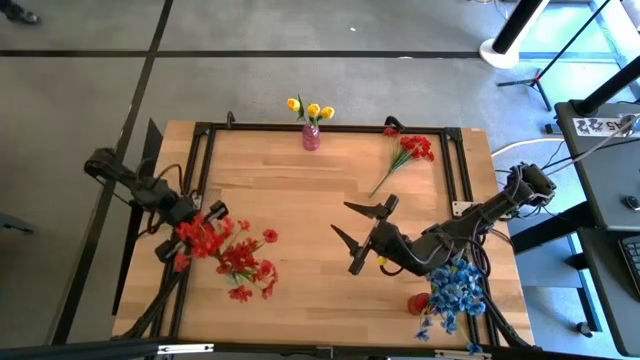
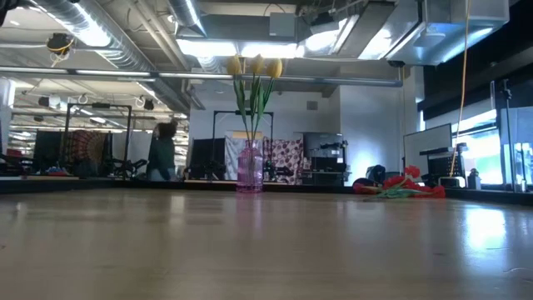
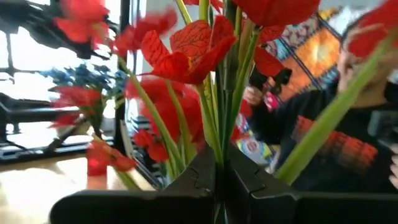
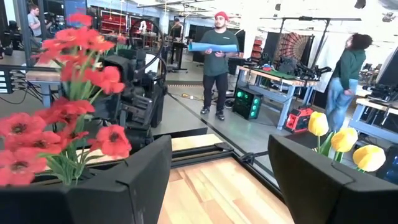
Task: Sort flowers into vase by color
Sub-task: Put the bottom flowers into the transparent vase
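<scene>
On the table's left side the left gripper (image 1: pixel 197 226) is hanging over the wood with its fingers (image 3: pixel 205 180) pinched together on a bunch of red flowers (image 1: pixel 205 238). In the left wrist view the green stems run right down into the seam between the two fingers. A few more red flowers (image 1: pixel 250 266) sit just beside that bunch toward the table's middle; I can't really tell from above whether those lie on the wood or hang from the same bunch.

Over on the right, the right gripper (image 1: pixel 356 228) sits near the centre of the table, fingers spread wide with nothing between them, only bare wood, the table's edge and the room beyond in the gap in its wrist view.

At the far edge, a small pink glass vase (image 1: pixel 311 137) stands upright with three yellow tulips (image 1: pixel 311 108) in it. Another red bunch (image 1: pixel 412 150) lies flat on the table near the far right corner, well apart from the vase. A blue bunch (image 1: pixel 455 292) sits at the near right corner under the right arm, with a small red vase (image 1: pixel 418 303) just beside it.

People are standing around in the room behind the table.
</scene>
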Robot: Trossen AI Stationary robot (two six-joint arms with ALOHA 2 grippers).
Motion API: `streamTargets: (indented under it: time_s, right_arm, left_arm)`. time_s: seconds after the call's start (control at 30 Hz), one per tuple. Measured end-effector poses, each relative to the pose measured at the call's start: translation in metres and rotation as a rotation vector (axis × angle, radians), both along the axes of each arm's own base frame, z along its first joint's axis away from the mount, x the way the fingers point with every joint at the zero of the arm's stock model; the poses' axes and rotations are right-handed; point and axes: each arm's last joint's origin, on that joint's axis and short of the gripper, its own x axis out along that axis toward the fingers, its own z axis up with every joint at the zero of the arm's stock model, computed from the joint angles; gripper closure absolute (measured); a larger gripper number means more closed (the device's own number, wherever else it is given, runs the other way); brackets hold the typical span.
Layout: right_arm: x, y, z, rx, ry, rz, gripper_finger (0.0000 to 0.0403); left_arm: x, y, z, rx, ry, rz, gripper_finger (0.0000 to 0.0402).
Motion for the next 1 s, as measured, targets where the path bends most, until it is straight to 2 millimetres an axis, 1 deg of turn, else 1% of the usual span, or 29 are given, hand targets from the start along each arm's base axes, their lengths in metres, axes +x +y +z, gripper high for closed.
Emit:
streamTargets:
  time_s: [0.07,0.13,0.27,0.33,0.4,0.53,0.67,0.73,0.77,0.87,0.93,1.0]
  right_arm:
    - [0.002,-0.004,0.0,0.0,0.001,-0.012,0.0136]
    - [0.006,-0.011,-0.001,0.007,0.0,-0.028,0.0136]
    - [0.019,-0.036,-0.01,0.051,0.046,-0.021,0.0136]
    - [0.026,-0.053,-0.017,0.114,0.072,-0.026,0.0136]
    - [0.031,-0.074,-0.025,0.173,0.11,-0.066,0.0136]
    - [0.034,-0.128,-0.045,0.292,0.226,-0.23,0.0136]
    - [0.028,-0.184,-0.068,0.505,0.348,-0.368,0.0136]
    - [0.022,-0.208,-0.08,0.569,0.407,-0.468,0.0136]
    - [0.02,-0.219,-0.085,0.605,0.405,-0.524,0.0137]
    - [0.009,-0.242,-0.1,0.74,0.412,-0.714,0.0145]
    - [-0.001,-0.253,-0.112,0.798,0.429,-0.855,0.0156]
    - [-0.015,-0.261,-0.13,0.876,0.43,-0.999,0.0167]
  left_arm:
    - [0.001,-0.003,-0.002,0.022,0.007,-0.014,0.0397]
    - [0.003,-0.006,-0.004,0.034,0.03,0.011,0.0392]
    - [0.008,-0.009,-0.013,0.074,0.112,0.074,0.0364]
    - [0.01,-0.01,-0.016,0.08,0.145,0.092,0.0343]
    - [0.01,-0.011,-0.018,0.075,0.171,0.088,0.0323]
    - [0.009,-0.012,-0.02,0.062,0.206,0.072,0.0286]
    - [0.009,-0.012,-0.023,0.064,0.246,0.069,0.0256]
    - [0.008,-0.011,-0.022,0.083,0.268,0.087,0.0241]
    - [0.007,-0.01,-0.019,0.091,0.278,0.098,0.0234]
    - [0.005,-0.007,-0.013,0.138,0.34,0.137,0.0214]
    - [0.004,-0.006,-0.012,0.162,0.369,0.162,0.0203]
    - [0.004,-0.006,-0.01,0.157,0.37,0.165,0.0194]
